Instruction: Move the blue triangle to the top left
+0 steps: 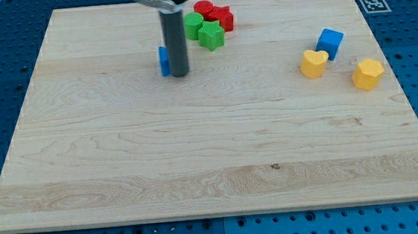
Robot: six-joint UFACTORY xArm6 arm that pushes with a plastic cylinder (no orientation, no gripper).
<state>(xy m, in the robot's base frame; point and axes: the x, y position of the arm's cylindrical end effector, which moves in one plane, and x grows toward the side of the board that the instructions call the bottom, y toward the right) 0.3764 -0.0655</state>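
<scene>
The blue triangle (163,61) lies on the wooden board (123,168), up and left of the middle. Only a thin slice of it shows, since the dark rod covers most of it. My tip (179,75) rests on the board right against the triangle's right side.
Two green blocks (211,35) (193,24) and two red blocks (221,16) (203,8) cluster at the view's top middle, just right of the rod. A blue cube (329,43), a yellow heart-like block (313,63) and a yellow hexagonal block (367,73) lie at the right.
</scene>
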